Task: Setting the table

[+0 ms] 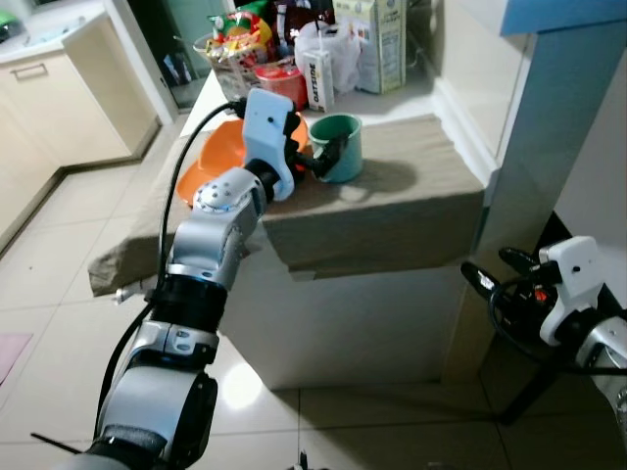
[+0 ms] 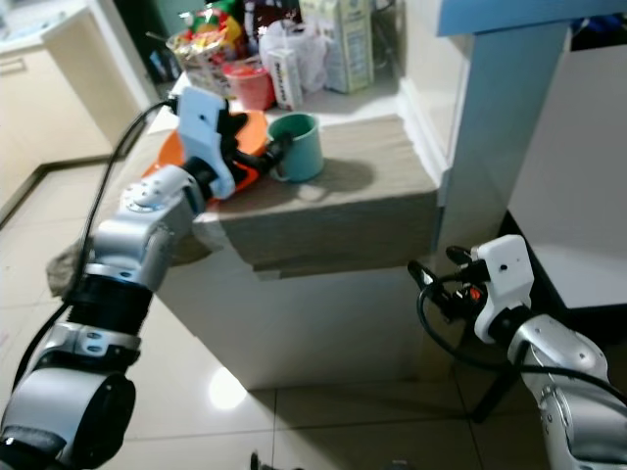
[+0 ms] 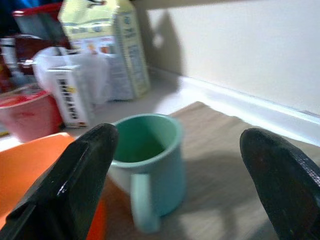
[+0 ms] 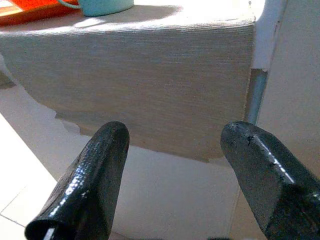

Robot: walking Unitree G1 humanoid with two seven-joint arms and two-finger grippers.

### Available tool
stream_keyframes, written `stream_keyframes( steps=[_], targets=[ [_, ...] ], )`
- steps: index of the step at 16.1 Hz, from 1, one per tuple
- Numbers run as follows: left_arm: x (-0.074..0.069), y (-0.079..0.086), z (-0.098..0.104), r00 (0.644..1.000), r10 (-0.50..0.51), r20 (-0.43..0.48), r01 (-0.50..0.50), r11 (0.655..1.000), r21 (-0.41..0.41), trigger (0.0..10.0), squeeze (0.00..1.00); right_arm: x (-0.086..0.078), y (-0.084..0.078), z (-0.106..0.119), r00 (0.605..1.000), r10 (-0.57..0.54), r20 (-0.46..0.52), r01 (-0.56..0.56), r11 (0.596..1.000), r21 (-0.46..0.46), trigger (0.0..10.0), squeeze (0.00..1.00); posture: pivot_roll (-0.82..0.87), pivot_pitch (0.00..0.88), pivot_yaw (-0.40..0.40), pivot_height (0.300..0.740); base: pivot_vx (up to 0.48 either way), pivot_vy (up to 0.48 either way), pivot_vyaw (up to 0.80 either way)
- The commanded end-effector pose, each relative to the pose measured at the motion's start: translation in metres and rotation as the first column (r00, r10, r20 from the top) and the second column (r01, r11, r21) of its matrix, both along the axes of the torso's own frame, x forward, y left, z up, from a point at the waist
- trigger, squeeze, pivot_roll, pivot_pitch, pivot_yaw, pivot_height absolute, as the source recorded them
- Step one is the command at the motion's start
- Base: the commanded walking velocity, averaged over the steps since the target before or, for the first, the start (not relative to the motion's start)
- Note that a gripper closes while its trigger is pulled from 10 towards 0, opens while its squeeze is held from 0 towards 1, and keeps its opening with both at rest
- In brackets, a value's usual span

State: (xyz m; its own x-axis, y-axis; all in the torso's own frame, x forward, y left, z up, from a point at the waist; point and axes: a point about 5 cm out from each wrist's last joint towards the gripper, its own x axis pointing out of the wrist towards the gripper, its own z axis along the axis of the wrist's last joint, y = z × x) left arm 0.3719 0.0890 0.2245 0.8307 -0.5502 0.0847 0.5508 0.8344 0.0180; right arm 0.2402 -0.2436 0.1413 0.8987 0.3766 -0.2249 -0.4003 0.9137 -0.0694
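left gripper (image 3: 175, 175): jaws spread wide, holding nothing, hovering over the table w/ the green mug (image 1: 338, 147) just beyond the fingertips; handle faces the gripper, contact can't be confirmed. right gripper (image 4: 175, 175): jaws wide apart, empty, low at the near right, about level with the table top, pointed at the hanging cloth edge. items: 1 green mug, upright, on the cloth, right of the orange plate (image 1: 211, 157); 1 orange plate, partly under the left wrist. far end of table: 1 tall carton (image 1: 377, 44), 1 small box (image 1: 318, 78), 1 white plastic bag (image 1: 338, 49), 1 red tub (image 1: 279, 83), 1 basket of snacks (image 1: 230, 49). surface: white table covered w/ beige tablecloth (image 1: 392, 211), draped over near edge. room: pale tiled floor (image 1: 59, 255), cream cabinets (image 1: 59, 98) far left, white wall (image 3: 240, 55) right.
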Motion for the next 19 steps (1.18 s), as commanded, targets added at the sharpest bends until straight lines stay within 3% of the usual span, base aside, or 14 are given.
stream_keyframes(
  steps=[1, 6, 12, 19],
  targets=[
    [0.000, 0.004, -0.001, 1.000, 0.015, -0.017, -0.015, 1.000, 0.007, 10.0, 0.00, -0.001, 0.006, 0.004, 1.000, 0.020, 0.014, -0.021, 1.000, 0.005, 10.0, 0.00, -0.31, 0.027, 0.228, 0.740, 0.000, 0.000, 0.00],
    [0.004, 0.012, -0.019, 0.996, 0.083, -0.041, -0.080, 0.995, 0.066, 10.0, 0.00, -0.002, 0.009, 0.003, 0.999, 0.035, -0.019, -0.035, 0.999, -0.005, 10.0, 0.00, -0.30, 0.034, 0.204, 0.740, 0.000, 0.000, 0.00],
    [0.011, 0.017, -0.033, 0.989, 0.127, -0.082, -0.122, 0.991, 0.060, 10.0, 0.00, -0.005, 0.014, 0.012, 0.997, 0.069, -0.014, -0.070, 0.998, -0.005, 10.0, 0.00, -0.31, 0.058, 0.186, 0.740, 0.000, 0.000, 0.00],
    [0.020, 0.005, -0.032, 0.990, 0.106, -0.094, -0.103, 0.994, 0.036, 10.0, 0.00, -0.018, 0.012, 0.011, 0.998, 0.056, -0.042, -0.057, 0.998, -0.011, 10.0, 0.00, -0.36, 0.082, 0.193, 0.740, 0.000, 0.000, 0.00]
  ],
)
